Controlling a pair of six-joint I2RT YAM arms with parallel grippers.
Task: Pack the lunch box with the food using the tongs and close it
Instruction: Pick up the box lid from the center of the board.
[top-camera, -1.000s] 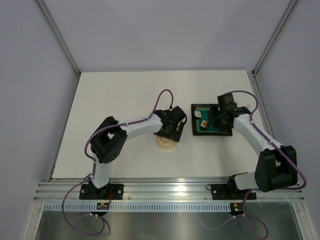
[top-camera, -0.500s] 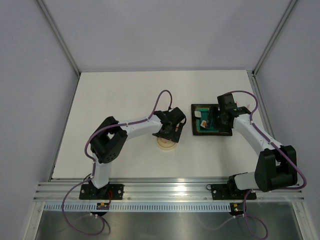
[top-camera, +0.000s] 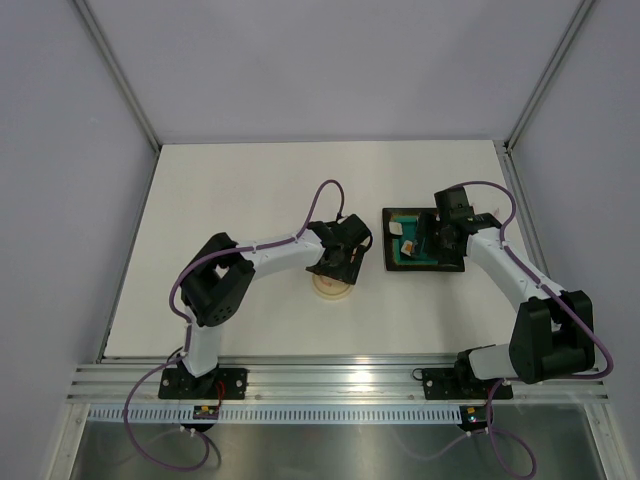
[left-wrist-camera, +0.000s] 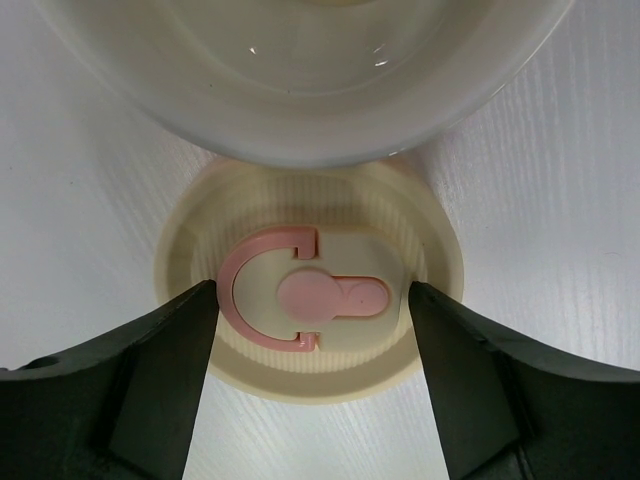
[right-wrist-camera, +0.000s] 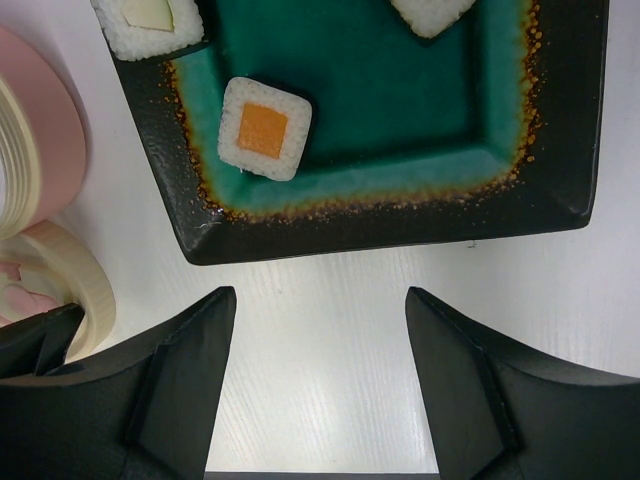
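- Lunch box (left-wrist-camera: 300, 90) sits on the table (top-camera: 230, 190) touching or just beyond its lid (left-wrist-camera: 330, 250). The part of its cream inside that shows holds no food.
- Left gripper (left-wrist-camera: 312, 292) hangs right over that lid. Its fingers (left-wrist-camera: 150, 380) are spread wide, 1 on each side of the pink curl mark, gripping nothing.
- Fresh change: in the top view this gripper has slid a touch to the left over the last second. Now it sits steady above the lid, and that reads to me like lining up for a lid pick.
- Seems early for that! The lunch box looks unpacked, so I'd say closing it now would skip the main job.
- Tongs are nowhere to be seen in any view, so I can't say where they lie.
- Moving right, the dark teal tray (right-wrist-camera: 400, 215) lies near the lunch box but apart from it. All 3 visible pieces of food (right-wrist-camera: 265, 128) are on it.
- Right gripper (right-wrist-camera: 318, 300) hovers over the tray, jaws wide and empty. It hasn't budged in the last second, so packing looks not yet begun.
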